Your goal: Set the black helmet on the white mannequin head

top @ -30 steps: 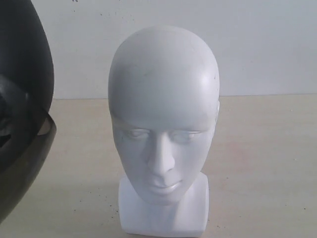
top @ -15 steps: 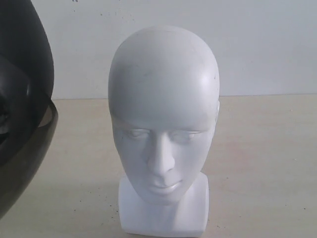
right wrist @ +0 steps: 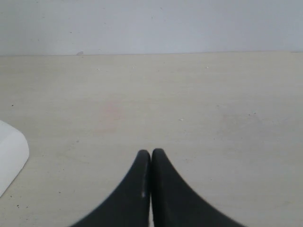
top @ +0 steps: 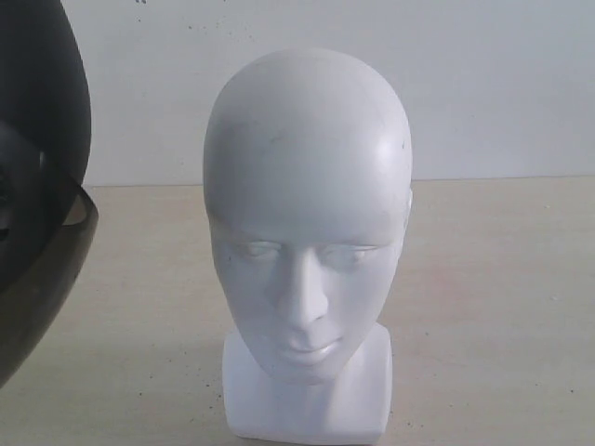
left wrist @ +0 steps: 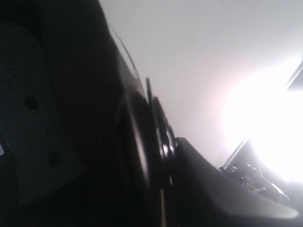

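Note:
The white mannequin head (top: 307, 204) stands upright on its squarish base in the middle of the exterior view, facing the camera, with its crown bare. The black helmet (top: 37, 111) is cut off at the left edge, tilted, its smoky visor (top: 42, 279) curving out below; it stands apart from the head. In the left wrist view the helmet's padded lining (left wrist: 33, 118) and rim fill the left and lower part of the frame, and my left gripper (left wrist: 165, 151) is shut on that rim. My right gripper (right wrist: 151, 153) is shut and empty over bare table, with a corner of the mannequin base (right wrist: 9, 156) beside it.
A pale wooden table (top: 493, 297) carries the head and runs back to a plain white wall (top: 493, 84). Neither arm shows in the exterior view. Bright glare washes out one side of the left wrist view.
In the exterior view the helmet first edged a little toward the head, then drew back to the left and turned slightly. The mannequin head has not moved.

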Controlling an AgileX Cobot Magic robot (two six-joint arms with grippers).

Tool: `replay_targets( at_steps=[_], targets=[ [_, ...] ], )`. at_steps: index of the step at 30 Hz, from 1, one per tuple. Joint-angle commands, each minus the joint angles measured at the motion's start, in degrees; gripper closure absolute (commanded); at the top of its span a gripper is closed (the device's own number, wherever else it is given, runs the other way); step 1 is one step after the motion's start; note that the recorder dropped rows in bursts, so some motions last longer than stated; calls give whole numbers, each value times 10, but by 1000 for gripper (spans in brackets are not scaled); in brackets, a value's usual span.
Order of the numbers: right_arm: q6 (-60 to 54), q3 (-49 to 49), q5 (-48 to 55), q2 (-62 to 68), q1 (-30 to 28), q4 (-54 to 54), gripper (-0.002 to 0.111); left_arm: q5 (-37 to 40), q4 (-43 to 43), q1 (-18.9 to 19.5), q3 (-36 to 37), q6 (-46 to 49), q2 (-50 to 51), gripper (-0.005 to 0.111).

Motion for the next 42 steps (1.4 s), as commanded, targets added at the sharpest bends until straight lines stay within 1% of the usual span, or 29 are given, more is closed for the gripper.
replay_targets(
  at_steps=[1, 9, 11, 13, 14, 16, 18, 20, 25, 29, 32, 34, 36, 38, 42],
  targets=[
    [-1, 0, -4, -3, -1, -2, 109, -9, -2, -1, -6, 29, -7, 102],
    [-1, 0, -4, -3, -1, -2, 109, -9, -6, -1, -6, 25, -7, 102],
    [-1, 0, -4, -3, -1, -2, 109, -12, 8, -1, -6, -7, -7, 102],
    [-1, 0, -4, -3, -1, -2, 109, -17, 63, -1, -6, -64, -7, 102],
    [-1, 0, -4, -3, -1, -2, 109, -23, 103, -1, -6, -107, -7, 102],
    [-1, 0, -4, -3, -1, -2, 109, -38, 210, -1, -6, -243, -9, 102],
    [-1, 0, -4, -3, -1, -2, 109, -54, 346, -1, -6, -387, -11, 102],
    [-1, 0, -4, -3, -1, -2, 109, -74, 439, -1, -6, -501, -11, 102],
    [-1, 0, -4, -3, -1, -2, 109, -138, 576, -1, -6, -673, -11, 102],
    [-1, 0, -4, -3, -1, -2, 109, -176, 720, -1, -6, -845, -11, 102],
    [-1, 0, -4, -3, -1, -2, 109, -239, 846, -1, 0, -993, -11, 102],
    [-1, 0, -4, -3, -1, -2, 109, -303, 940, -1, 9, -1099, -10, 102],
    [-1, 0, -4, -3, -1, -2, 109, -351, 983, -1, 17, -1169, -5, 102],
    [-1, 0, -4, -3, -1, -2, 109, -395, 984, -1, 25, -1188, 4, 102],
    [-1, 0, -4, -3, -1, -2, 109, -514, 968, -1, 36, -1241, 32, 102]
  ],
)
